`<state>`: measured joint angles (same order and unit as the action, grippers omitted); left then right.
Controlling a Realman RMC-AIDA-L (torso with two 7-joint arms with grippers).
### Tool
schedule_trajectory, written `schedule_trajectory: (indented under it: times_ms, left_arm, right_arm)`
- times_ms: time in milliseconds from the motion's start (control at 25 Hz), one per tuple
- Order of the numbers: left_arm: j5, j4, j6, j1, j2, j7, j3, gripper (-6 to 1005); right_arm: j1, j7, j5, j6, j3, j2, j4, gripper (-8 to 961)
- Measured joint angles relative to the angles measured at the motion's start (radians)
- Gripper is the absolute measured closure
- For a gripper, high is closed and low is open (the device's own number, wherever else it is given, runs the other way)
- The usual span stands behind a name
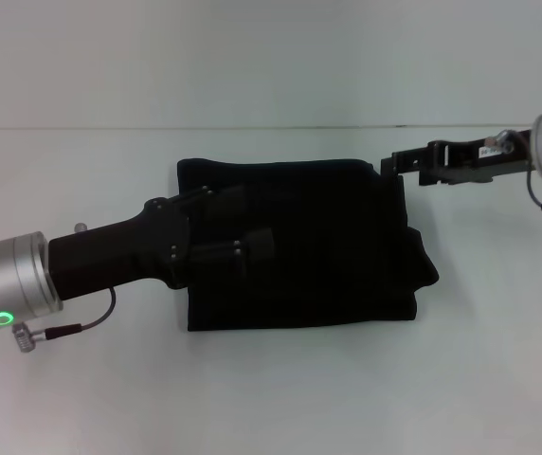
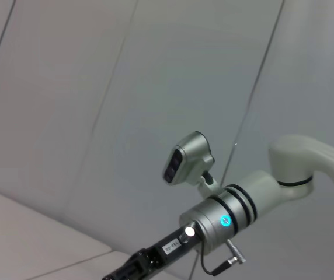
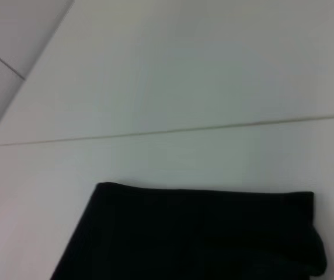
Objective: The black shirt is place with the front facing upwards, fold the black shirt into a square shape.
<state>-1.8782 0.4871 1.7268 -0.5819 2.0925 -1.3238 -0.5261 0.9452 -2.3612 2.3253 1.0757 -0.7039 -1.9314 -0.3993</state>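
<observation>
The black shirt [image 1: 333,251] lies folded in a rough square on the white table [image 1: 280,398], plain black side up, with a bulging lump at its right edge. My left gripper [image 1: 243,226] reaches in from the left, over the shirt's left part. It is open, its two black fingers [image 1: 222,205] spread apart above the cloth. My right gripper [image 1: 394,163] sits at the shirt's far right corner, at the cloth's edge. The right wrist view shows the shirt's [image 3: 196,233] far edge and a rounded fold. The left wrist view looks up at the right arm [image 2: 225,219].
The table's far edge [image 1: 271,127] meets a pale wall behind the shirt. Bare white tabletop surrounds the cloth on all sides. The robot's right wrist camera [image 2: 187,157] shows in the left wrist view.
</observation>
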Motion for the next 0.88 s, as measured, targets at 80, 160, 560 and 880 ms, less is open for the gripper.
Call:
schedule_trajectory:
  times_ms: [80, 160, 560, 880]
  left_arm:
    - [0.0, 0.0, -0.013, 0.001, -0.001, 0.001, 0.0, 94]
    - [-0.001, 0.002, -0.025, 0.0, -0.002, 0.001, 0.0, 95]
    - [-0.015, 0.002, -0.039, -0.006, -0.005, 0.022, -0.003, 95]
    - [-0.014, -0.001, -0.066, -0.002, -0.006, 0.026, 0.0, 95]
  right_arm:
    - [0.001, -0.017, 0.0, -0.022, -0.024, -0.007, 0.0, 133]
    - [-0.001, -0.025, 0.0, -0.029, -0.032, -0.009, 0.001, 133]
    - [0.015, -0.012, -0.006, -0.168, -0.033, -0.079, 0.05, 135]
    - [0.031, 0.079, -0.104, -0.325, -0.03, -0.123, 0.048, 134]
